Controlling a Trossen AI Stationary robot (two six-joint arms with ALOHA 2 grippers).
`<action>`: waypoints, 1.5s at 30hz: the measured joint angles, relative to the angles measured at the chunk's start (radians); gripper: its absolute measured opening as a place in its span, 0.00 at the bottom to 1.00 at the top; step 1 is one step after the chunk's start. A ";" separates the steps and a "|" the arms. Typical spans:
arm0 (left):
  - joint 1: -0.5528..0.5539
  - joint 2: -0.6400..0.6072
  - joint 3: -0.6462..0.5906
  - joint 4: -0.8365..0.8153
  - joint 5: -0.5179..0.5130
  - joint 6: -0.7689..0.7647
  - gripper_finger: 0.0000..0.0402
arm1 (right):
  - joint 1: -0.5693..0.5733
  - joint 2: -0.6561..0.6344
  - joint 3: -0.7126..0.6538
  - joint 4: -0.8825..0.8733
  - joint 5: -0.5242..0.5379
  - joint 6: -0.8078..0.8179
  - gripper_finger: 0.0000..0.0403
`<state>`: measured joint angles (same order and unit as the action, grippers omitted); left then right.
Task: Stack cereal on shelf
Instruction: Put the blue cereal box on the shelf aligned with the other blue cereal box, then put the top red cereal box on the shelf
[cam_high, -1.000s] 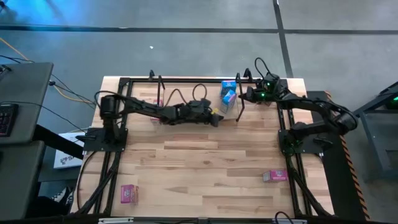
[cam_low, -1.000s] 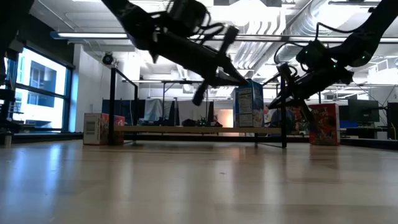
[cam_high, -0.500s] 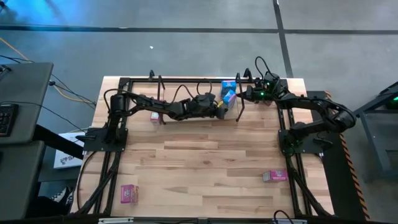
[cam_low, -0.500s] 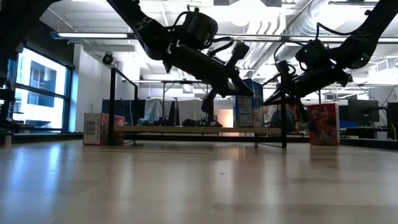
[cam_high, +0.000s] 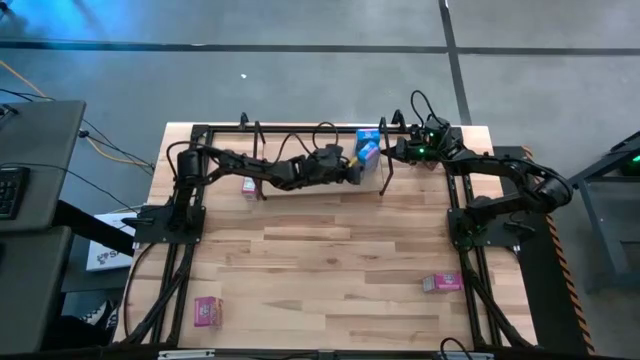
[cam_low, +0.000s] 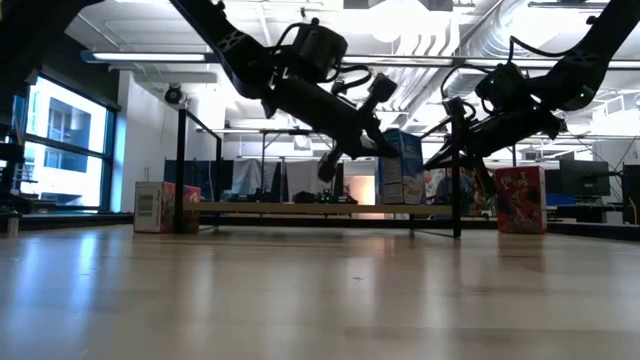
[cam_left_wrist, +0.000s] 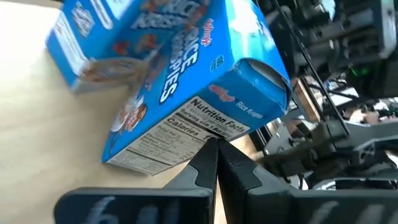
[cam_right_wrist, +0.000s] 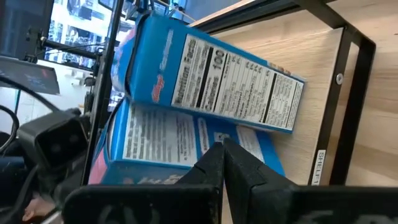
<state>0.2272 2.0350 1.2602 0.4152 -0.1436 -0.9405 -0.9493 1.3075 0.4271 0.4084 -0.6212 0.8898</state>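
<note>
Two blue cereal boxes (cam_high: 368, 145) sit at the right end of the shelf (cam_low: 260, 208), a low black wire rack with a wooden board at the table's far edge. In the left wrist view the nearer box (cam_left_wrist: 180, 93) lies tilted against the other (cam_left_wrist: 81, 37). My left gripper (cam_high: 353, 171) is shut at the boxes' left side. My right gripper (cam_high: 393, 151) is shut at their right side. The right wrist view shows both boxes, one (cam_right_wrist: 217, 68) over the other (cam_right_wrist: 168, 146). A pink box (cam_high: 250, 185) is at the shelf's left end. My left gripper has its shut fingertips (cam_left_wrist: 210, 149) at the lower edge of the tilted blue box's nutrition panel (cam_left_wrist: 186, 127), coming level from the table's left. I cannot tell whether they touch. My right gripper has its shut fingertips (cam_right_wrist: 219, 152) at the lower blue box's printed face (cam_right_wrist: 186, 140), coming from the table's right. I cannot tell whether they touch.
Two more pink boxes lie on the table, one near the front left (cam_high: 207, 312) and one at the right (cam_high: 442, 283). The shelf's wire leg (cam_high: 385, 180) stands between the two grippers. Black rails (cam_high: 190, 260) run along the table's sides.
My left gripper has gone toward the table's far edge, up to the blue boxes.
</note>
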 joint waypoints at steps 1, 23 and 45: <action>0.005 0.000 0.000 0.000 0.000 0.000 0.00 | 0.000 0.000 0.000 0.000 0.000 0.000 0.00; 0.096 -0.033 0.000 -0.135 0.056 0.098 0.00 | 0.000 -0.007 0.000 -0.001 -0.047 -0.049 0.00; 0.172 -0.444 -0.117 -0.452 0.019 0.480 0.00 | -0.123 -0.287 0.000 -0.190 -0.076 -0.264 0.00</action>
<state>0.3995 1.5907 1.1431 -0.0366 -0.1243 -0.4604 -1.0728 1.0208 0.4271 0.2185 -0.6968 0.6258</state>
